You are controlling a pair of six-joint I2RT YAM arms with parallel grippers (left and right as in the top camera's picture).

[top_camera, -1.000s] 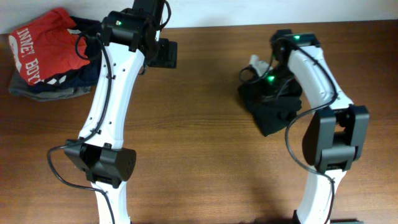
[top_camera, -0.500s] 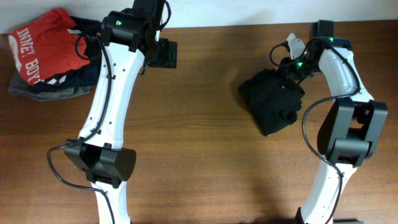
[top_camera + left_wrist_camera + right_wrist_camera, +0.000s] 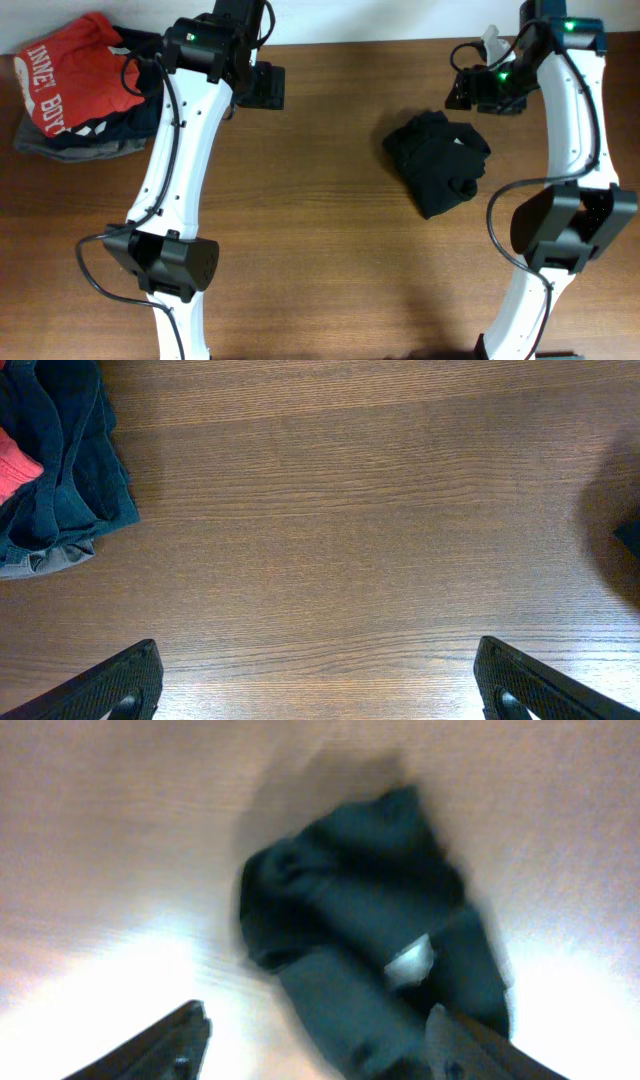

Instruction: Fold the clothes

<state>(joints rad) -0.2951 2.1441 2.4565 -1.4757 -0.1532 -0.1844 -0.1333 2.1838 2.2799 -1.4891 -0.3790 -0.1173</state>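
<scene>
- Table (image 3: 330, 250) carrying black top (image 3: 437, 165), crumpled in a heap.
- Right gripper (image 3: 315, 1020) hovering near far side of black top, fingers spread, empty.
- Left gripper (image 3: 318, 660) hanging well left of black top, fingers spread wide.
- Red-and-navy pile (image 3: 70, 90) lying far left of black top.

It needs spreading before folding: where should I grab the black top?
The black top lies as a bunched heap on the table, no sleeve or hem sticking out. Probably pinch the raised fold on its edge nearest the open right gripper, coming straight down.

Black top (image 3: 437, 163) — crumpled, bunched in a heap.
</scene>
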